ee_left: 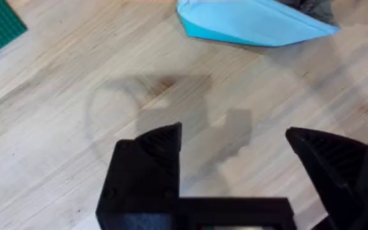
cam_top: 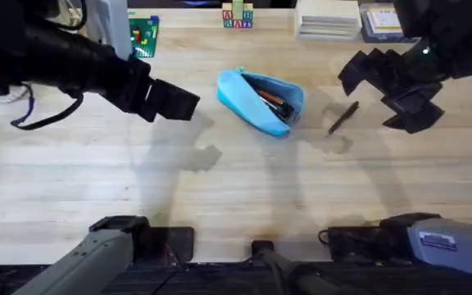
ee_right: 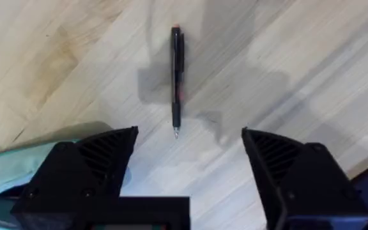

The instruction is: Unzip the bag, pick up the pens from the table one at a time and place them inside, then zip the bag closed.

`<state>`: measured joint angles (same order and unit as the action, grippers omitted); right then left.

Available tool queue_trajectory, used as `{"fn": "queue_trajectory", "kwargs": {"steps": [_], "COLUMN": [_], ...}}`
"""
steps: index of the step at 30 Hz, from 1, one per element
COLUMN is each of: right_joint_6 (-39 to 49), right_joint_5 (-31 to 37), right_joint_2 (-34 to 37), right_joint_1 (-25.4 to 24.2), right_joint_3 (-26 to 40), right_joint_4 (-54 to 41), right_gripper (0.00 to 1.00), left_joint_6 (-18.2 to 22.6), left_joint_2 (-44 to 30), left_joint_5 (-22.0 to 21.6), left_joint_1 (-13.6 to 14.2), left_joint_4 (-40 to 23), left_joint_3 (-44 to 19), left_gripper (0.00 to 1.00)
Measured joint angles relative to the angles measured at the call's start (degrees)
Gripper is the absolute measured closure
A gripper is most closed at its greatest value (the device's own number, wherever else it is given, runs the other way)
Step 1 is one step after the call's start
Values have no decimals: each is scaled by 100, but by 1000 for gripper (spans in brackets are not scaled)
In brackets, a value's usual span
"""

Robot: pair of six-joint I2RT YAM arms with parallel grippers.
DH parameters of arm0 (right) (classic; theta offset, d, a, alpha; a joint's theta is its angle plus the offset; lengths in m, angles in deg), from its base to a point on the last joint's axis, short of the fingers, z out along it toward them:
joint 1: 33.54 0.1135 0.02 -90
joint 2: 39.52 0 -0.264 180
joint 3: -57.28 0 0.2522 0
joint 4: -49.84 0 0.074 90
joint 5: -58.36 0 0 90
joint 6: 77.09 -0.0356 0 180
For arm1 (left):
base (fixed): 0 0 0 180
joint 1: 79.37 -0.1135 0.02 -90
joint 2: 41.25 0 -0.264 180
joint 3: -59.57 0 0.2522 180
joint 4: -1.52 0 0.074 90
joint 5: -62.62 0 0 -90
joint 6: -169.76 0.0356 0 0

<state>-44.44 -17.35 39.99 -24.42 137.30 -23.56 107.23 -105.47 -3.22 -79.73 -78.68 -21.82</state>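
The bag (cam_top: 260,100) lies unzipped near the desk's (cam_top: 220,188) middle, soft blue fabric sagging around pens already inside. One slim dark pen (cam_top: 343,117) rests on the pale planks just beside it; light, rigid and likely slippery, it is best pinched mid-barrel. The right tool (ee_right: 187,144) hovers above it, jaws spread. The left tool (ee_left: 235,144) gapes empty.
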Motion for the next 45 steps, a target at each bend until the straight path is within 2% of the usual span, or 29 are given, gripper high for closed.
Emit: {"fn": "queue_trajectory", "kwargs": {"steps": [10,18,30,39,45], "right_joint_6": [-9,-11,-75,-86,-94], "right_joint_5": [-664,-815,-835,-837,-890], "right_joint_2": [755,1449,1894,1948,2151], "right_joint_1": [-153,-376,-454,-478,-480], "right_joint_3": [2,2,0,0,0], "right_joint_4": [353,602,985,1100,1155], "right_gripper": [5,5,7,119,247], "left_joint_6": [0,0,0,-2,-2], "left_joint_2": [0,0,0,0,0], "left_joint_5": [0,0,0,0,0], "left_joint_1": [0,0,0,0,0], "left_joint_4": [0,0,0,0,0], "left_joint_3": [0,0,0,2,2], "left_gripper": [6,5,6,6,6]}}
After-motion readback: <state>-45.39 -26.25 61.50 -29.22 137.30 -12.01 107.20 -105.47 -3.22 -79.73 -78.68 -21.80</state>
